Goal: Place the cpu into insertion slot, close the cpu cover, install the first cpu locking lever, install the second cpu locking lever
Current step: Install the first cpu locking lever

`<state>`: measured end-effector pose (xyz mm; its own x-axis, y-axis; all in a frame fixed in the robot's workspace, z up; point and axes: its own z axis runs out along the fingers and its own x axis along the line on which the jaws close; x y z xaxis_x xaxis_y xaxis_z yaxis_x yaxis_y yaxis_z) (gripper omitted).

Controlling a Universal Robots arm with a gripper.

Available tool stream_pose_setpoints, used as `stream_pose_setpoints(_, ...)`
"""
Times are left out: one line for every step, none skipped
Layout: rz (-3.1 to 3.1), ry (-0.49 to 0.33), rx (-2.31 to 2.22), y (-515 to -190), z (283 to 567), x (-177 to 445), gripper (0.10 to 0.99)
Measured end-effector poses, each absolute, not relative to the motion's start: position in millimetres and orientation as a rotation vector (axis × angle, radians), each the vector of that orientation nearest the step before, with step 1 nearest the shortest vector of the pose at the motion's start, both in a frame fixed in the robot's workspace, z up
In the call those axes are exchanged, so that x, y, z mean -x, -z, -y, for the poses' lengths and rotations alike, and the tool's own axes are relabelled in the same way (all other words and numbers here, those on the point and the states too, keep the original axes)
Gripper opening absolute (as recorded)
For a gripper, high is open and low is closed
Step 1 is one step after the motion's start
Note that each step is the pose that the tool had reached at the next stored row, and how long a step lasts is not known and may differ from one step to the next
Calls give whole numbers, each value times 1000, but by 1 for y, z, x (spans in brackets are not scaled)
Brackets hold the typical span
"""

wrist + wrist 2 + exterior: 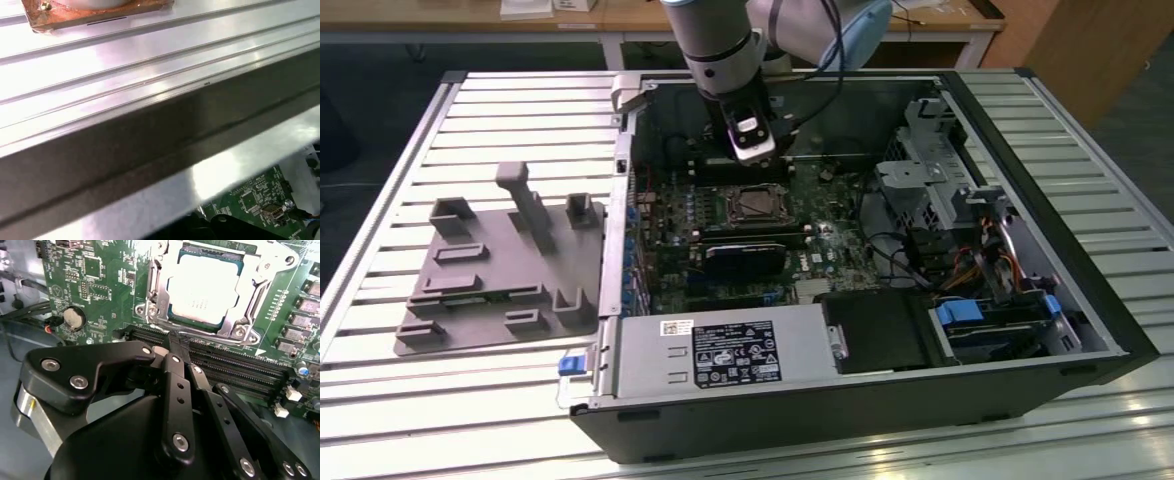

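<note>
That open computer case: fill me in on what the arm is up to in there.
The arm's pincer hangs inside the open computer case, over the motherboard, next to the insertion slot. In the second wrist view, the cpu already sits in the slot, with the cpu cover framing it. The pincer holds nothing.

A silvery ribbed metal slat table [480, 110] is carrying everything. An open black desktop computer case [1067, 300] is lying on its side on the table, toward the exterior view's right. A grey plastic fixture tray with upright posts [494, 265] is sitting just beside it, on the exterior view's left.
</note>
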<state>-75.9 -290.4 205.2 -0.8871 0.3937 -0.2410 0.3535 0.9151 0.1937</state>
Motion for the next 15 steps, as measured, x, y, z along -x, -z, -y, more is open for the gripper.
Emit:
stream_pose_setpoints(-2800,-209,-558,-208,290,76,102)
stream_pose_setpoints(-2801,-209,-558,-210,290,76,102)
stream_pose_setpoints(-2801,-209,-558,-212,290,76,102)
stream_pose_setpoints(-2801,-209,-558,-213,290,76,102)
stream_pose_setpoints(-2801,-209,-558,-214,290,76,102)
stream_pose_setpoints(-2800,-209,-558,-214,290,76,102)
stream_pose_setpoints(-2800,-209,-558,-214,290,76,102)
stream_pose_setpoints(-2800,-209,-558,-214,290,76,102)
stream_pose_setpoints(-2800,-209,-558,-214,290,76,102)
stream_pose_setpoints(-2801,-209,-558,-214,290,76,102)
stream_pose_setpoints(-2801,-209,-558,-214,290,76,102)
stream_pose_setpoints(-2801,-209,-558,-214,290,76,102)
stream_pose_setpoints(-2803,-206,-558,-214,290,76,102)
stream_pose_setpoints(-2808,-200,-558,-214,290,76,102)
stream_pose_setpoints(-2815,-192,-559,-214,290,75,102)
